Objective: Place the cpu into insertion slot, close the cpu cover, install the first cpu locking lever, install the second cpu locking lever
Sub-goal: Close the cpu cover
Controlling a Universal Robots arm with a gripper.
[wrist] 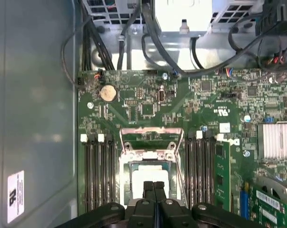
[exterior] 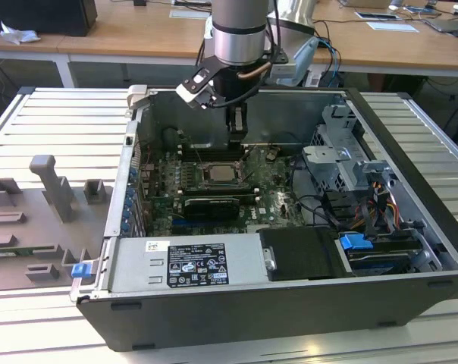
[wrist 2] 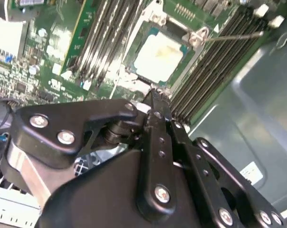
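Note:
The cpu lies flat in the insertion slot on the green board, its pale face not covered by the cpu cover. The silvery cover looks raised beside it. A thin metal lever rod sticks out from the socket over the black memory slots. My gripper hangs just above the socket's edge with its two black fingers pressed together and nothing seen between them. In the exterior view the gripper stands inside the open case, behind the socket.
Long memory slots flank the socket on both sides. Cables and a drive cage fill the case on the exterior view's right. A grey power supply lines the front. A grey fixture tray lies outside the case.

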